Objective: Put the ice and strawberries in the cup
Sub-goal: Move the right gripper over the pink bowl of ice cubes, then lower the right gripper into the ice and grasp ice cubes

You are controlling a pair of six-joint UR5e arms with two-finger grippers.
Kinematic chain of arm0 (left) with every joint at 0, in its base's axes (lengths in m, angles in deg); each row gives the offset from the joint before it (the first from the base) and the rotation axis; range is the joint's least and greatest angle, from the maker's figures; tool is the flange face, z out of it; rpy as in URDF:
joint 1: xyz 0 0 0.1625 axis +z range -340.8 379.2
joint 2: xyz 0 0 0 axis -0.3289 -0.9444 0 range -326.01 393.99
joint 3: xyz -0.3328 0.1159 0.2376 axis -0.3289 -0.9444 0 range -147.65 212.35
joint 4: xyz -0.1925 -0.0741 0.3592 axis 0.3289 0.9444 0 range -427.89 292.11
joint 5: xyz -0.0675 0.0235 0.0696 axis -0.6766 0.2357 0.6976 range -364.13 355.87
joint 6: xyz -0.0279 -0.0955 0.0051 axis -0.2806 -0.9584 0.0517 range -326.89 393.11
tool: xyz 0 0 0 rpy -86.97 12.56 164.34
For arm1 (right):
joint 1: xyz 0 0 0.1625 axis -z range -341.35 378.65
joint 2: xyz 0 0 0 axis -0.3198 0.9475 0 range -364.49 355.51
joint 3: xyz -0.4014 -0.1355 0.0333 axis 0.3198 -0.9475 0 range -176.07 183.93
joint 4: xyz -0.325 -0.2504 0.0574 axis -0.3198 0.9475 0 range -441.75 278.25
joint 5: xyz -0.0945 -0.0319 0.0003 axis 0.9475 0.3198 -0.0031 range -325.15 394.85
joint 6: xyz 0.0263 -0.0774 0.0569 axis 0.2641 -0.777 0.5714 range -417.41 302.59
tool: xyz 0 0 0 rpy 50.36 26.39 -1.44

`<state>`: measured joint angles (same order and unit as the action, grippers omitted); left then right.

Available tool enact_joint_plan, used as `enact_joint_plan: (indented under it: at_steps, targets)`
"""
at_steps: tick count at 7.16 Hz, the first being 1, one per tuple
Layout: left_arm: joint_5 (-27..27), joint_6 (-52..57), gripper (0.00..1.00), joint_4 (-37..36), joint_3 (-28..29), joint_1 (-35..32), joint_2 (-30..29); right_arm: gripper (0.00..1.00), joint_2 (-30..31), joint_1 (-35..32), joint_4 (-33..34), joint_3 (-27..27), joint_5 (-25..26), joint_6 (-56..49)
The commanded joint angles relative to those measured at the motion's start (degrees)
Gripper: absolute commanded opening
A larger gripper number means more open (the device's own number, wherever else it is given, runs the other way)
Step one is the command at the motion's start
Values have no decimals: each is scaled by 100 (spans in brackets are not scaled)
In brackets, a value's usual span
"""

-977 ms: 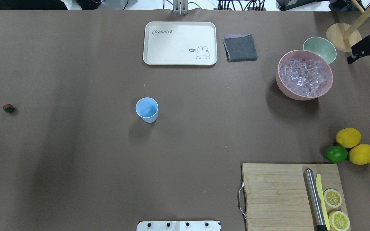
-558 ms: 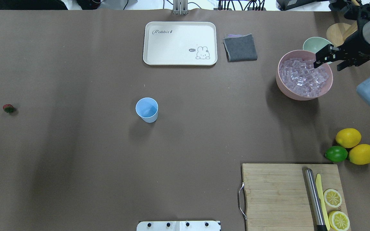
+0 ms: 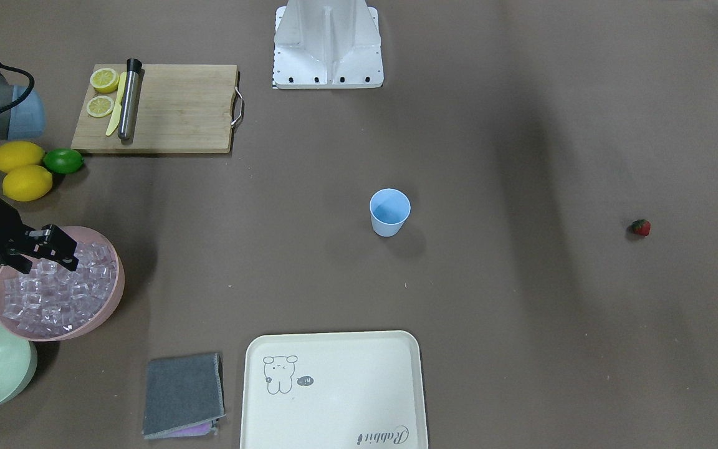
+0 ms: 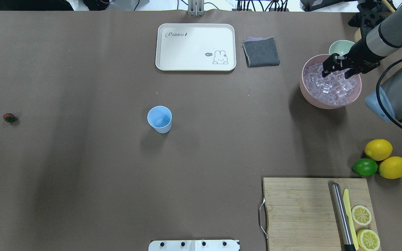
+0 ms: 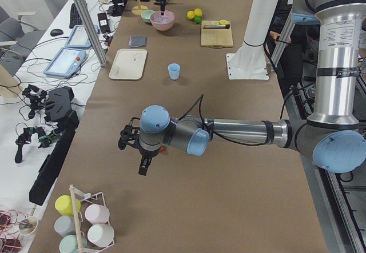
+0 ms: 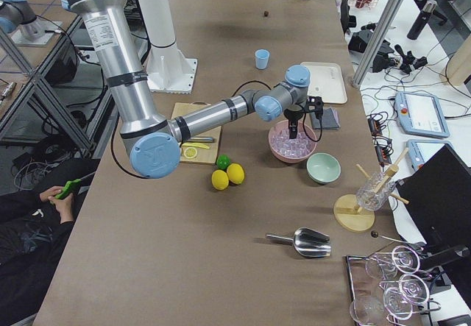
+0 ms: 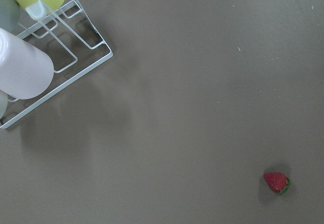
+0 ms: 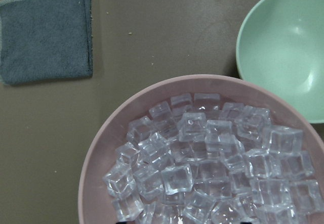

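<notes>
The only writing I can read stands on the cream tray (image 4: 195, 47) at the far side of the desk (image 4: 82, 157). In its top left corner, seen from overhead, the word "Rabbit" (image 4: 176, 34) runs in dark cursive script. Near the opposite corner a small dark speech bubble (image 4: 208, 54) sits just beside a line drawing of a rabbit (image 4: 220, 57); its tiny light letters look like "hi", though I cannot be sure. In the front-facing view the same tray (image 3: 334, 386) shows "Rabbit" (image 3: 382, 436) upside down. The upright segment of my left arm (image 5: 337, 93) carries thin vertical lettering, too small to read.
</notes>
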<state>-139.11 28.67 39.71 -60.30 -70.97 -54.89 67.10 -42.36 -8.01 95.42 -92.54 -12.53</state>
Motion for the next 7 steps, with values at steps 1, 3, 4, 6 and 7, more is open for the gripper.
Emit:
enact_joint_plan:
  at_steps: [1,3,4,6,7]
  targets:
    - [-3,12,98,24,202,0,-138,76,-240,115,0,-269,230,-15]
    - [-3,4,98,15,220,0,-173,75,-304,141,0,-464,310,-77]
    - [-3,12,98,15,220,0,-173,75,-312,176,17,-491,320,-77]
    - [-3,12,98,15,220,0,-173,75,-286,255,9,-544,329,-85]
    - [-3,12,98,15,220,0,-173,75,-243,264,9,-544,311,-85]
